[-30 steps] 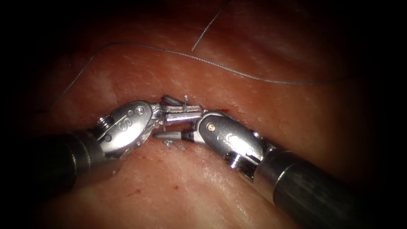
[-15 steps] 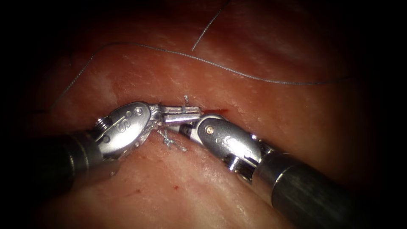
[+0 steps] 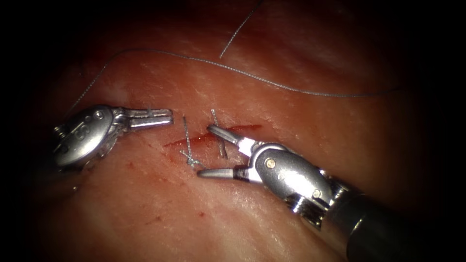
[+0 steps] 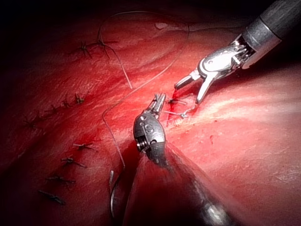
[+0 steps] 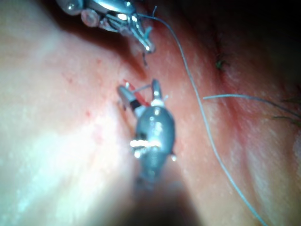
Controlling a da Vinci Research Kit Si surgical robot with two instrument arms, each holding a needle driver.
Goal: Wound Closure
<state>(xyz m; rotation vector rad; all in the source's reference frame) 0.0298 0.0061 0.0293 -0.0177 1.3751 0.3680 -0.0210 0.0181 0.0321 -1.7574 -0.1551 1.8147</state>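
Two tools on my screen, well apart. Left tool [image 3: 162, 118] sits to the left of the cut [image 3: 213, 136], jaws closed flat together; a thin short bit of thread crosses them, so I read it as clamped on a cut end of thread [image 3: 150, 111], though the piece is too small to be sure. Right tool [image 3: 213, 151] comes in from the right with jaws spread wide and gripping nothing: one jaw lies over the cut, the other on the tissue [image 3: 204, 213] just below it. Between those jaws I see a stitch [image 3: 220, 138] crossing the cut, and just left of it a knot [image 3: 192, 160] with a short tail standing up. Red fluid [image 3: 194, 139] lines the cut. Needle: I can't pick it out anywhere, so I can't say where it is. Long loose thread [image 3: 252, 76] runs across the tissue above the cut, well clear of the right tool, but its left end runs down to the left tool. From the left wrist view I see the left tool [image 4: 160, 101] near the right tool [image 4: 190, 92], plus a row of finished stitches [image 4: 77, 153] further along the tissue.
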